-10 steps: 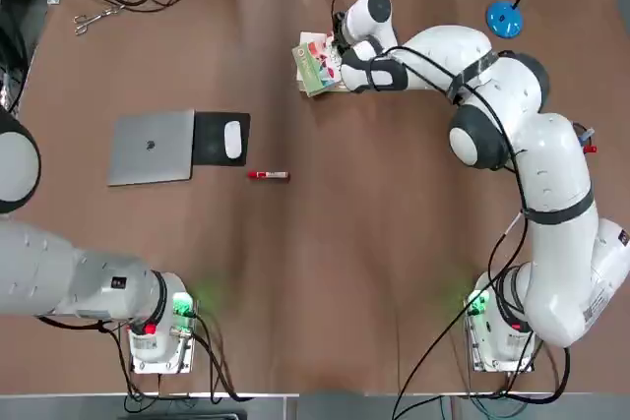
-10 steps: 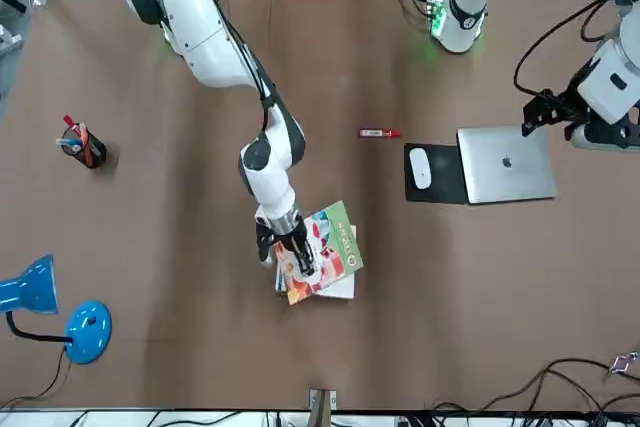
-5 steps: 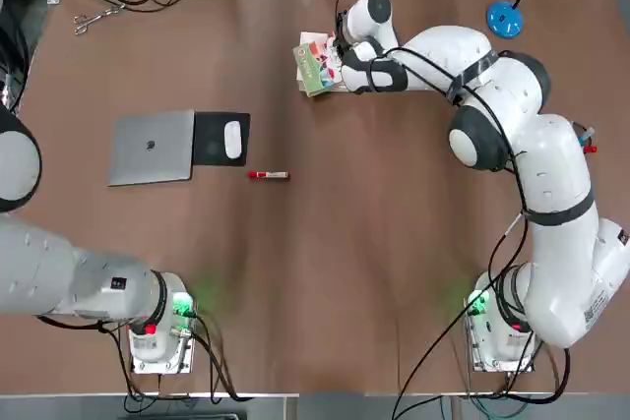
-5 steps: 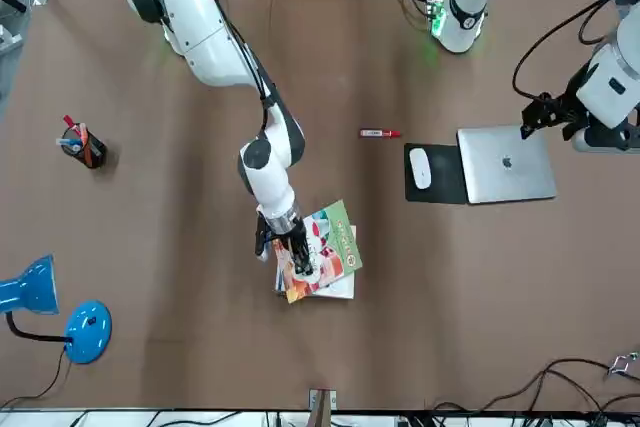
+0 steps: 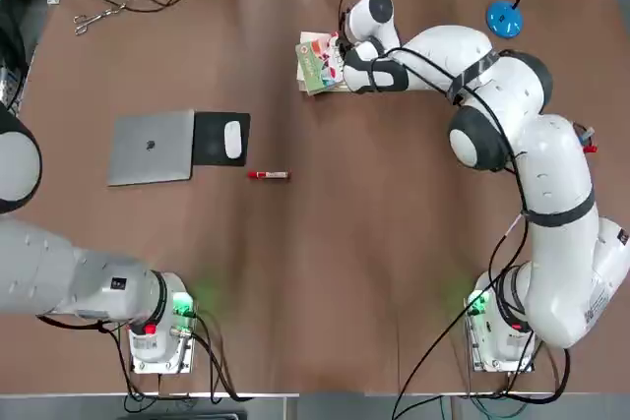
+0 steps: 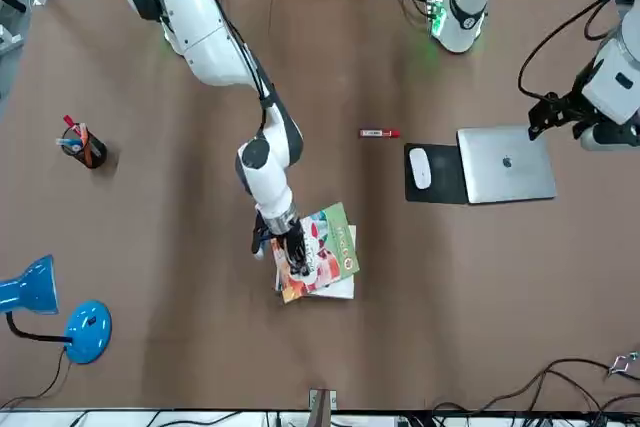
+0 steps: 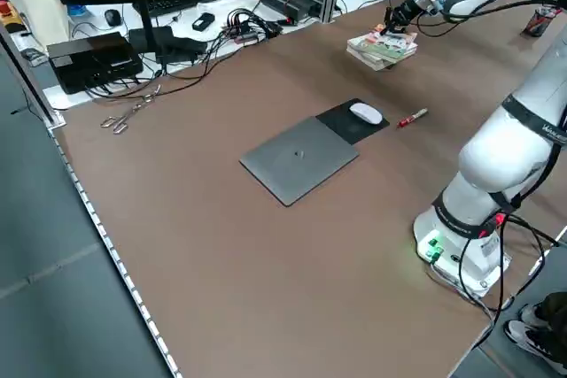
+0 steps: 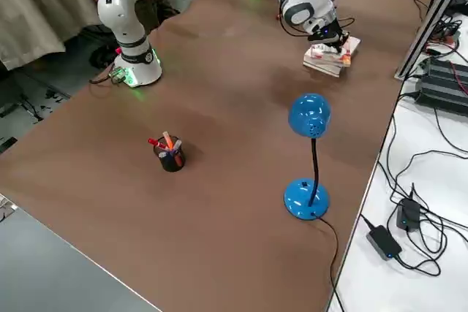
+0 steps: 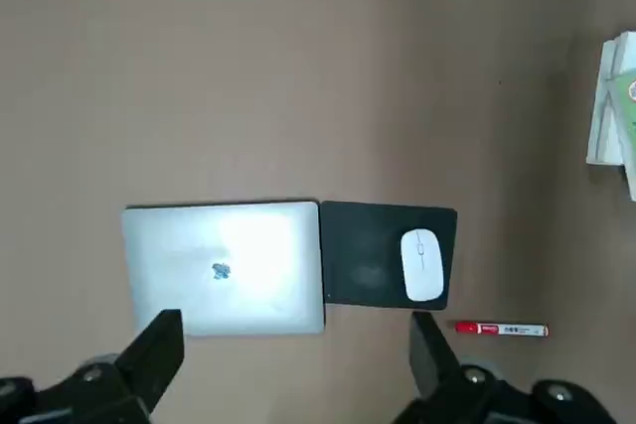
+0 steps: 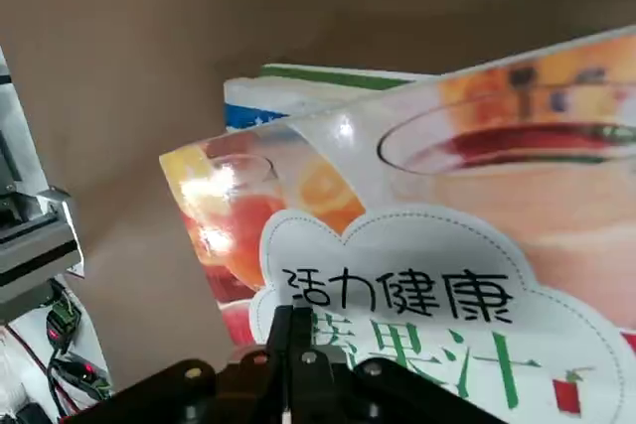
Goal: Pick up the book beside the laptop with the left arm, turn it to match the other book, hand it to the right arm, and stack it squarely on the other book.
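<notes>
In the top view, the left gripper (image 9: 298, 369) sits out at the left side of the table, raised above the laptop (image 5: 151, 148) with its jaws spread wide and nothing between them; its part of the job looks finished. Right of the laptop lie a black mouse pad (image 5: 209, 139) with a white mouse (image 5: 232, 140), then a red marker (image 5: 268, 175). Further right, near the far edge, the book (image 5: 316, 61) rests on the other book (image 5: 304, 57), whose white edge shows beneath it. The right gripper (image 5: 342, 54) presses its shut fingertips on top of the book, probably so it can swivel the cover square. The book's long axis runs roughly left to right but is skewed a little against the book below, so its corners overhang.
</notes>
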`<state>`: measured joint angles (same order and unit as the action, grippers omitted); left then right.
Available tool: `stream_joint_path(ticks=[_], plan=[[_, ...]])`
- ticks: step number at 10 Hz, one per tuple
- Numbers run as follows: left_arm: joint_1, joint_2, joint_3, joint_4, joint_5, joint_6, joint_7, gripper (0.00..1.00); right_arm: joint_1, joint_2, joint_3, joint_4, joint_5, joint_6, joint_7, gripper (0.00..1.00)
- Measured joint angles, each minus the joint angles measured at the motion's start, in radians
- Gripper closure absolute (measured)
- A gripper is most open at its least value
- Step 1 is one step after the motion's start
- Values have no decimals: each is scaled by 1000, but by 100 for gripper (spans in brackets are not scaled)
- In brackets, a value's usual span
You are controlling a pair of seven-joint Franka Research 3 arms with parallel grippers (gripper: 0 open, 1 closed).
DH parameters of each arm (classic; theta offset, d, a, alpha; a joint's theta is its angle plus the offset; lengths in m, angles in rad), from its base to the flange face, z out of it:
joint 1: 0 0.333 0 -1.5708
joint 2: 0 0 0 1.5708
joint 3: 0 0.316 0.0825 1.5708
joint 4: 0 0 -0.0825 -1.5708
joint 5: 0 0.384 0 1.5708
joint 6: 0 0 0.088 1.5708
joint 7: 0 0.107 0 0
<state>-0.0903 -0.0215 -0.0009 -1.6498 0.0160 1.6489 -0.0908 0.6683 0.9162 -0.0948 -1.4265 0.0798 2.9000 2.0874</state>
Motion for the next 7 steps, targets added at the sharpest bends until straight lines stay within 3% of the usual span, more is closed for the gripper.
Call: stream_joint_path(ticks=[1,4,7], plan=[[0,1,-1,0,1,0,0,0,12,-2,-15,-5,0,1,21,100],[-1,5,-2,1,1,0,0,0,100,-4,-115,-27,0,6,97,100],[-2,5,-3,7,1,0,0,0,108,-25,-122,-62,0,8,128,100]])
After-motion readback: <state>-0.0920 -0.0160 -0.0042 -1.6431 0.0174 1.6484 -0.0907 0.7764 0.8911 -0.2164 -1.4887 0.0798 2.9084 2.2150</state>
